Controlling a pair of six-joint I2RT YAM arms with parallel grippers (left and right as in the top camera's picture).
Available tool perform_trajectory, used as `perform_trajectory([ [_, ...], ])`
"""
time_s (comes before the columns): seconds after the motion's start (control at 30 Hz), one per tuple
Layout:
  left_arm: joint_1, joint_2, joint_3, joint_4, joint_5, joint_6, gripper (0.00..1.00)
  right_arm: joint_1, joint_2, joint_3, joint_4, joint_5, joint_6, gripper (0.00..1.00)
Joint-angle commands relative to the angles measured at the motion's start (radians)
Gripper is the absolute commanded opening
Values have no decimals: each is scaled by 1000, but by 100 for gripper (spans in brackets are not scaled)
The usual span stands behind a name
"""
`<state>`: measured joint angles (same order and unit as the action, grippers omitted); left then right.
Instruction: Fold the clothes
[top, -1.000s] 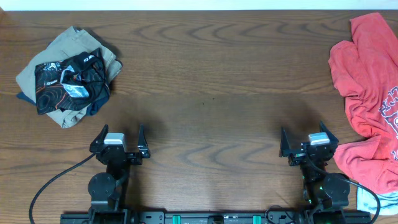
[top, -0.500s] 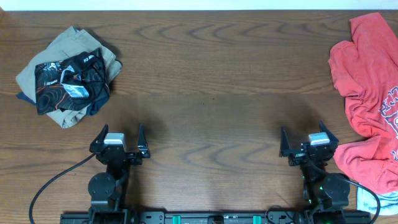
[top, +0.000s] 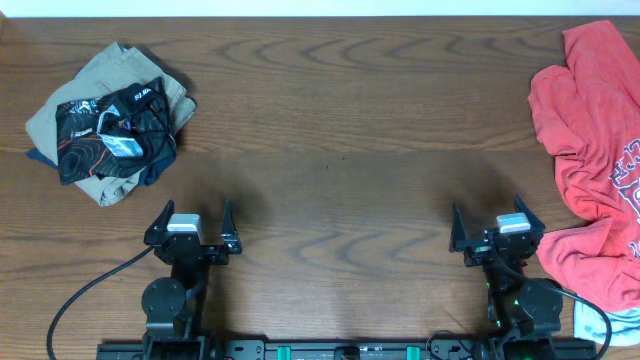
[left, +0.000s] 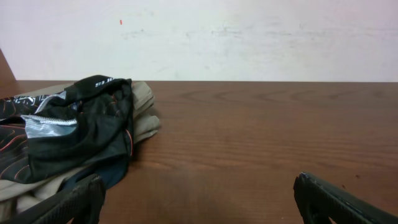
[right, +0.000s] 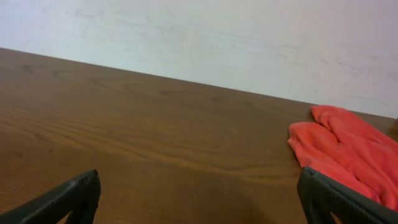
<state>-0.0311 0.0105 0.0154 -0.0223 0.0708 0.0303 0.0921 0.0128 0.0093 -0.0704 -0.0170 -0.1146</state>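
Crumpled red T-shirt (top: 588, 125) lies unfolded by my right gripper (top: 487, 210), tan-and-black fabric heap (top: 105, 125) beyond my left gripper (top: 195, 208), so both rest wide open, empty, ready to reach.

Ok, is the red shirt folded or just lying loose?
Not folded. The red shirt lies rumpled and spread loose on the right, its outline uneven and full of wrinkles, with no neat folds.

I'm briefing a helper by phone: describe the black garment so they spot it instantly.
On the wooden table, find the heap at the far left. The black garment lies atop a tan garment; it alone bears orange swirl lines and a pale grey patch.
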Motion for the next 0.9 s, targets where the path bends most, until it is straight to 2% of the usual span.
perform_trajectory([
  [0.0, 2, -6, -11, -40, -1, -1, 98, 12, -6, -4, -1, 13, -14, 99],
  [0.5, 2, -6, -11, -37, -2, -2, 98, 12, -6, -4, 0, 13, -13, 99],
  [0.87, 2, 67, 85, -73, -1, -118, 98, 12, 19, 58, -37, 14, 40, 99],
])
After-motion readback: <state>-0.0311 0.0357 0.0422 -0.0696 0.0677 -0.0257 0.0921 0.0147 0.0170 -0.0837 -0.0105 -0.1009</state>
